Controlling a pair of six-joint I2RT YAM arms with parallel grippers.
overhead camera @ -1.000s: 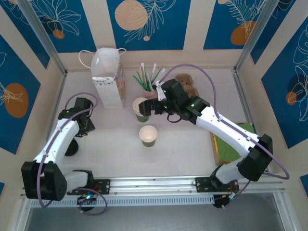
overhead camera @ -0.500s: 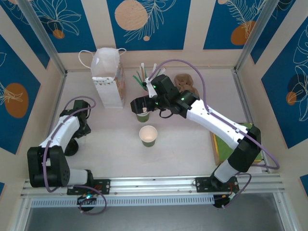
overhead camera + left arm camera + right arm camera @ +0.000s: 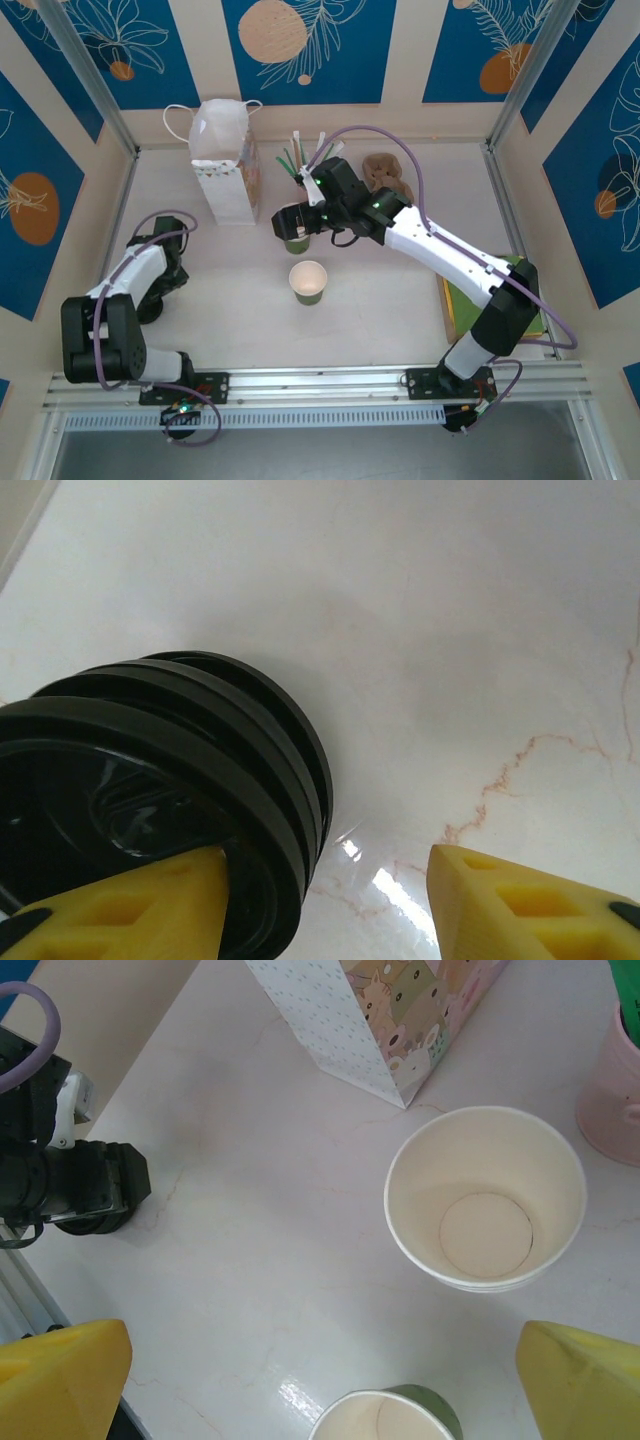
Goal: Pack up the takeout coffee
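The takeout coffee is out of view. A lidless green cup (image 3: pixel 308 282) with a cream inside stands mid-table, also at the bottom edge of the right wrist view (image 3: pixel 385 1418). A stack of black lids (image 3: pixel 170 780) sits at the table's left (image 3: pixel 147 311). My left gripper (image 3: pixel 325 855) is low over it; one yellow finger (image 3: pixel 150 900) rests inside the top lid's rim and the other stands apart on bare table. My right gripper (image 3: pixel 325 1335) hangs open and empty above the stacked green cups (image 3: pixel 486 1198), seen from above (image 3: pixel 292 222).
A white patterned paper bag (image 3: pixel 225 170) stands at the back left. A pink cup of straws (image 3: pixel 612 1090) is just behind the stacked cups. Brown items (image 3: pixel 385 172) lie at the back, and a green flat tray (image 3: pixel 492 300) at the right.
My left gripper has dropped onto the lid stack and its jaws have narrowed. My right arm still hovers over the stacked cups.
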